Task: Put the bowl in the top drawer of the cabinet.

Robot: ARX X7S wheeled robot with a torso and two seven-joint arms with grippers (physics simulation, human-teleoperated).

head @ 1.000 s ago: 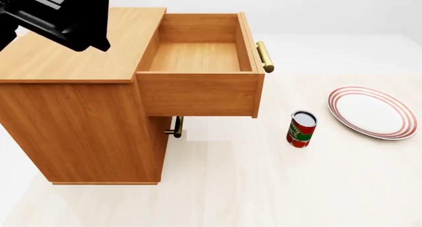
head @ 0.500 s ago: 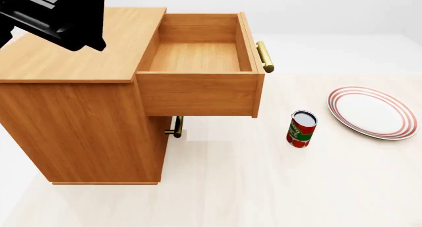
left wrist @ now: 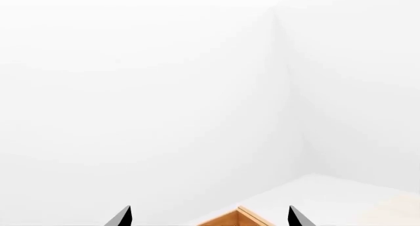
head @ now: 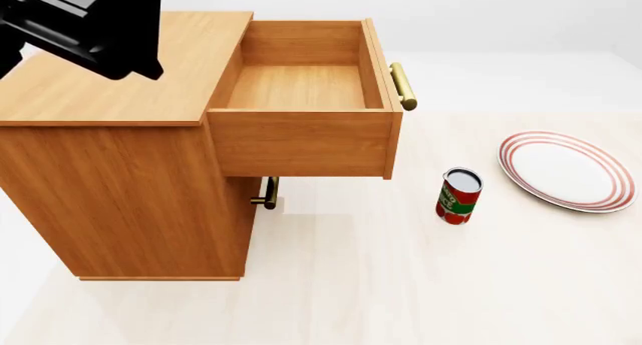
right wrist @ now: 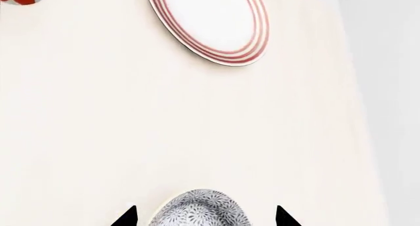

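Pale floor, white walls; cabinet [head: 120, 157] at your left with its top drawer [head: 301, 97] pulled fully out, nothing inside.
Drawer's long axis runs out toward the plate [head: 567, 170] side, brass bar handle [head: 402, 86] on that end; soup can [head: 459, 196] upright between drawer and plate. Head view has no bowl; only your right wrist view shows it: bowl [right wrist: 200, 210] on the floor, speckled inside facing the camera, between the spread tips of the right gripper [right wrist: 204, 217], not pinched. Same view catches plate and can edge. Left gripper [left wrist: 208, 217] tips spread, holding nothing, over a cabinet corner; left arm [head: 86, 25] is above the cabinet top.
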